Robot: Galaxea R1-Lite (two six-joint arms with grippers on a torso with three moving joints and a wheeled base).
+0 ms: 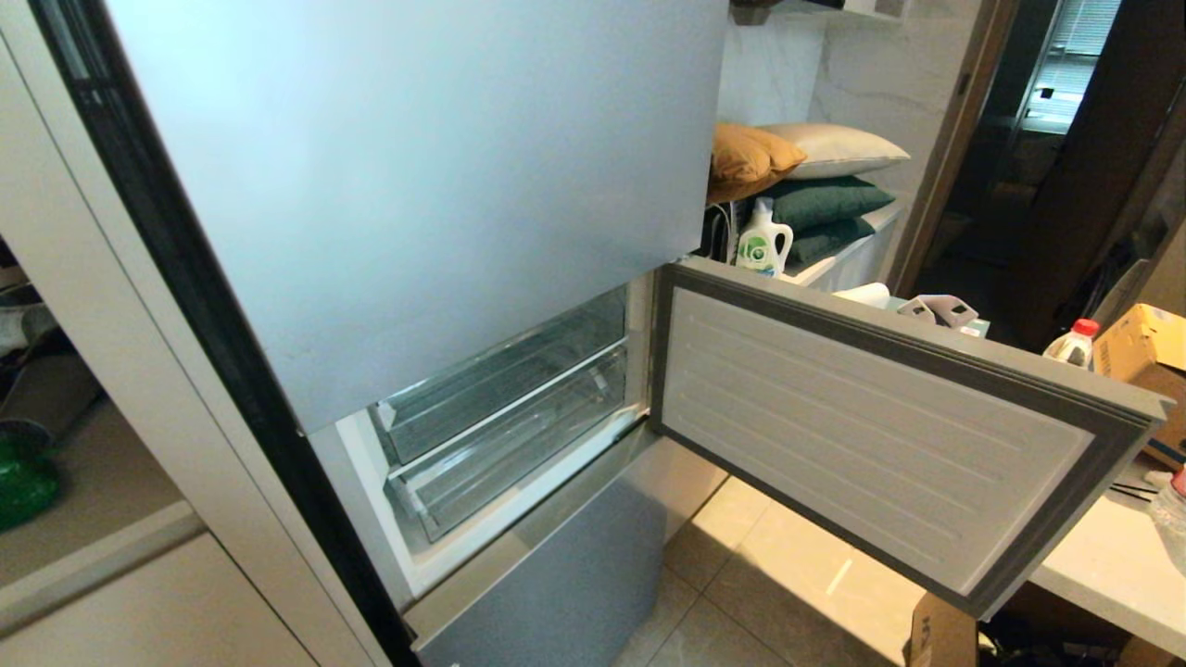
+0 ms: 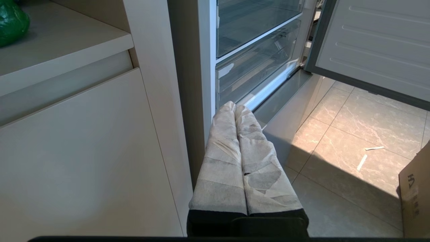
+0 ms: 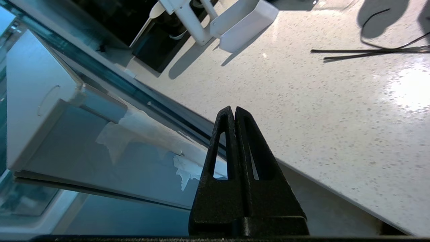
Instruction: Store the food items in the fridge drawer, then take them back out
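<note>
1. The middle fridge door (image 1: 880,417) stands swung wide open, its white ribbed inner lining facing the camera in the head view.
2. Inside the opening, two clear plastic drawers (image 1: 505,408) sit one above the other, both pushed in; no food shows in them.
3. The left gripper (image 2: 235,109), its fingers wrapped in white tape and pressed together, hangs low beside the cabinet, pointing toward the open compartment.
4. The right gripper (image 3: 234,111), black, with fingers together and holding nothing, hovers over the edge of the white speckled bench (image 3: 319,101), beside the door's taped edge (image 3: 147,134).
5. A green item (image 2: 11,20) rests on a shelf left of the fridge.
</note>
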